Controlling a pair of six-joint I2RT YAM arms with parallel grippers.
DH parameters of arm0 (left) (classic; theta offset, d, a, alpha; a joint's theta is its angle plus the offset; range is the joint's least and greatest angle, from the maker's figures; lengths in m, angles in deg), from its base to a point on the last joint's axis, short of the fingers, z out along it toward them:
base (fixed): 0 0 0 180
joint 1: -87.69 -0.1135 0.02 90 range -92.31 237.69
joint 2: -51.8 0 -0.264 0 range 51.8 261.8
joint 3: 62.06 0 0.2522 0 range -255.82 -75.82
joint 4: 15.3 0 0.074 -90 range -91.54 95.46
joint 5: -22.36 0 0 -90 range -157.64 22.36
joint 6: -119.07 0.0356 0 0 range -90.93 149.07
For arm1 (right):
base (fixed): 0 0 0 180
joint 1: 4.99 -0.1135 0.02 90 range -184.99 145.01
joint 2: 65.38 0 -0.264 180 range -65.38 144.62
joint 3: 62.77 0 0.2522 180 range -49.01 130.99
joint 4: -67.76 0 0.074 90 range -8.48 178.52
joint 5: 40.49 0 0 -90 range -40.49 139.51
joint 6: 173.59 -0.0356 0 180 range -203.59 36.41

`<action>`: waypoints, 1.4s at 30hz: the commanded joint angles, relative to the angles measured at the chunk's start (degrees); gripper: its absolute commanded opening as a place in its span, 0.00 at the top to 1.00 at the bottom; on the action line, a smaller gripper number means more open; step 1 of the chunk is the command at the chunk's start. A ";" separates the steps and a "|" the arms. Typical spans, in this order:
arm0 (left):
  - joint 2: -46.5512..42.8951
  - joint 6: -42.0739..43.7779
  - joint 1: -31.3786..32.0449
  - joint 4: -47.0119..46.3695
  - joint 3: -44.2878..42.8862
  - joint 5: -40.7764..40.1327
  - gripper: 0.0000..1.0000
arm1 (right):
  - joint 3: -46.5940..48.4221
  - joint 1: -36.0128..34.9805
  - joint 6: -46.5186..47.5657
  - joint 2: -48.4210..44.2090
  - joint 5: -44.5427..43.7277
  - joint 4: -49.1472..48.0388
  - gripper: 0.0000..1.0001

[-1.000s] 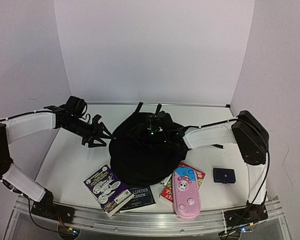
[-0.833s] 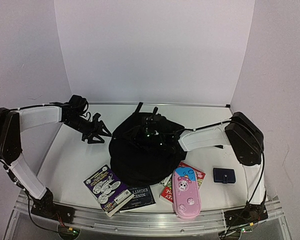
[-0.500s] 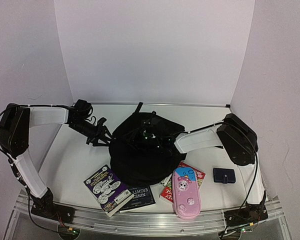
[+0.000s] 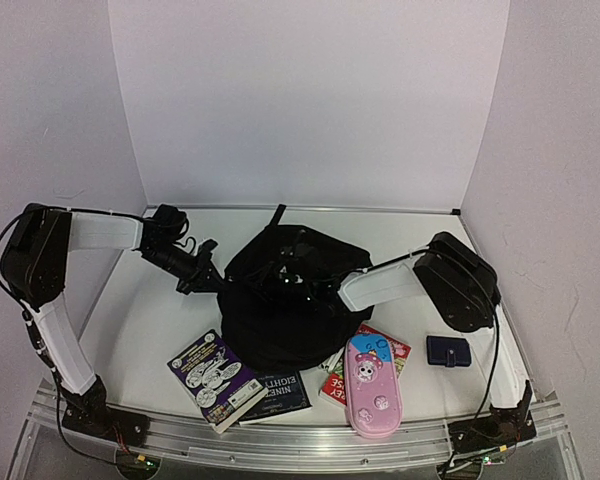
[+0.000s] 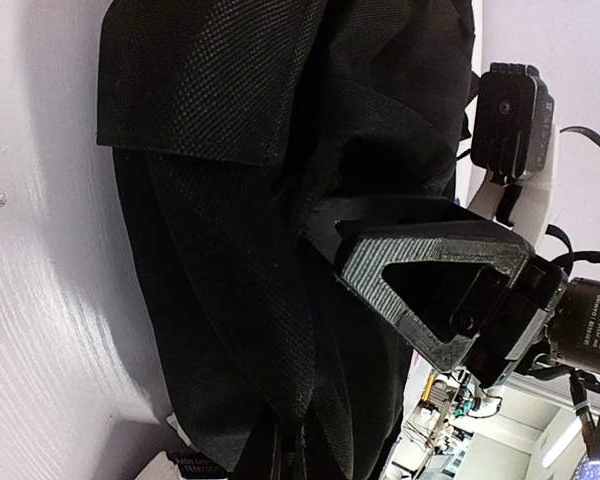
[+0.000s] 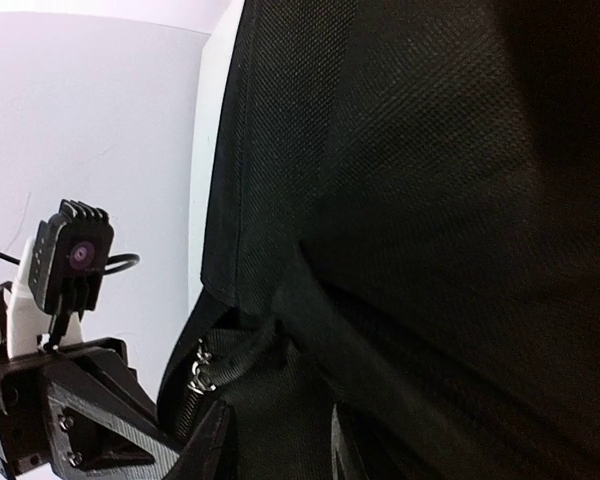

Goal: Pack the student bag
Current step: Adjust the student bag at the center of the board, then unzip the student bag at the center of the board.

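Left tool (image 4: 208, 274) tilted down beside student bag (image 4: 280, 325)

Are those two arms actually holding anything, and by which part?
Cannot tell. The left gripper sits at the left edge of the student bag, the right gripper among its folds; black on black hides any grip.

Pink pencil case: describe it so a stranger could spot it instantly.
Find the big black backpack mid-table, then look in front of it toward the right, at the near edge. The pink pencil case lies overlapping a red book. It is the only pink thing: oblong, rounded ends, a cartoon figure on its lid, unlike the plain dark-blue pouch nearby.
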 commanded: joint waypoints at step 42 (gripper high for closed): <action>2.00 3.00 1.36 1.15 -1.28 1.10 1.00 | 7.89 0.02 -1.83 7.91 -3.40 -5.27 0.74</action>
